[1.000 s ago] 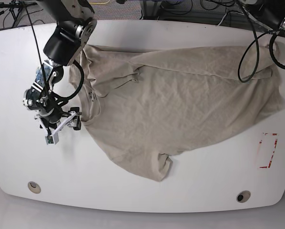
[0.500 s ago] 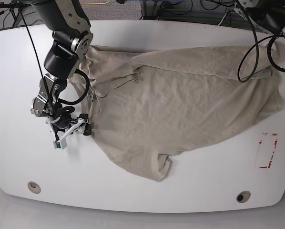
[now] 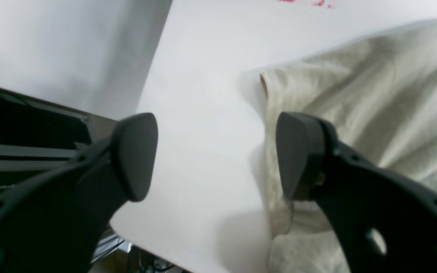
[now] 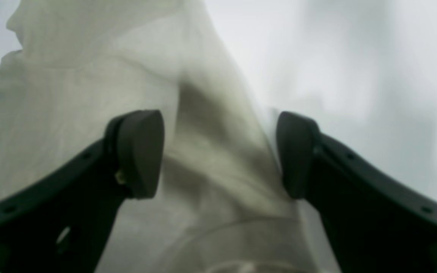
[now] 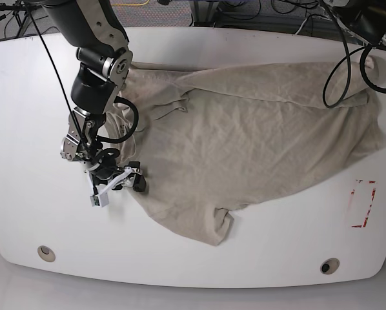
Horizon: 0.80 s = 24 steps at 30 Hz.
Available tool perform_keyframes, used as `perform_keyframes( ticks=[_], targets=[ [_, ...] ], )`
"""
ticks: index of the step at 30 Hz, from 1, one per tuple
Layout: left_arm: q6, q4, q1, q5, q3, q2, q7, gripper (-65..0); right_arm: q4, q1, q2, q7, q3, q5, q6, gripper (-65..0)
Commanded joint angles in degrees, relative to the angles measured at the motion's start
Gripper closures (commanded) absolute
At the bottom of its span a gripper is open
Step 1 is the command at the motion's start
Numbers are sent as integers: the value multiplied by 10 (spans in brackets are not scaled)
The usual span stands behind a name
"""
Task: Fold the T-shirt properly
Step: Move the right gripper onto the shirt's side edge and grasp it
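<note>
Base view: table [image 5: 257,271] front edge nearest, then the T-shirt [image 5: 257,135] spread wrinkled across the middle, lower sleeve pointing forward. Right gripper [image 5: 125,181] sits low at the shirt's left edge. Right wrist view adds what base cannot: jaws parted, blurred fabric [image 4: 211,151] between them, not pinched. Left wrist view: left gripper [image 3: 214,159] jaws released, straddling the shirt's edge [image 3: 355,113] over bare table [image 3: 203,94]. In base the left gripper is cut off at the far right.
</note>
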Motion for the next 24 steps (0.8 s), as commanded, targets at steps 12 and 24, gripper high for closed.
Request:
perform_keyframes(
  ticks=[12, 24],
  targets=[
    [0, -89, -3, -6, 40, -41, -73, -446, 1, 13, -18, 30, -114, 5, -44, -428],
    [0, -241, -31, -5, 94, -73, -136, -453, 1, 14, -16, 30, -132, 2, -58, 0]
  ],
)
